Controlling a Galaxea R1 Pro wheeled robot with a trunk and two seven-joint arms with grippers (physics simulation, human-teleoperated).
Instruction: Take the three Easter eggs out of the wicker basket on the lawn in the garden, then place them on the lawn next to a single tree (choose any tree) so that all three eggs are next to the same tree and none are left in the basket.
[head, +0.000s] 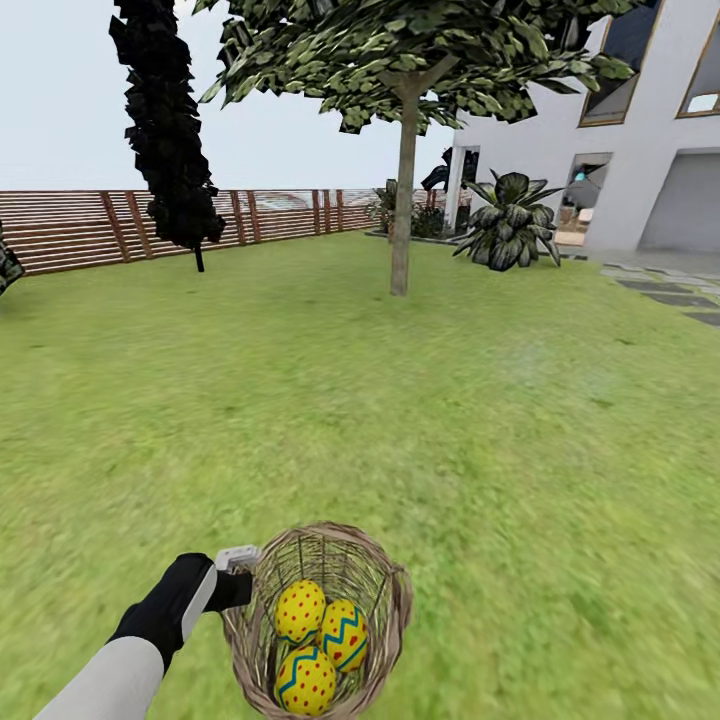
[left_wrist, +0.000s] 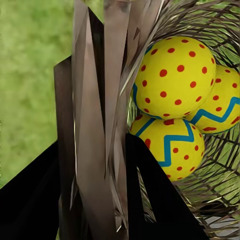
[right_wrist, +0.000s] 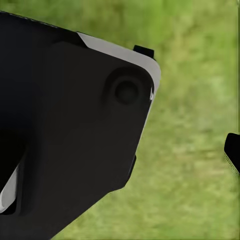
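The wicker basket (head: 398, 592) is close in front of me over the lawn (head: 420, 400), with the three Easter eggs (head: 300, 610) (head: 345, 634) (head: 306, 682) inside. My left gripper (head: 240, 588) is shut on the basket's rim at its left side. In the left wrist view the woven basket wall (left_wrist: 100, 125) runs between the black fingers (left_wrist: 30, 200), and the eggs (left_wrist: 175, 75) (left_wrist: 172, 145) (left_wrist: 224, 111) lie just behind it. The tree (head: 402, 200) stands several metres ahead. One dark fingertip (right_wrist: 233, 152) of my right gripper shows over grass.
A dark cypress (head: 170, 150) stands at the back left before a wooden slat fence (head: 80, 225). A white house (head: 640, 150), a leafy plant (head: 510, 228) and paving stones (head: 675, 295) are at the right. A black robot part (right_wrist: 70, 135) shows in the right wrist view.
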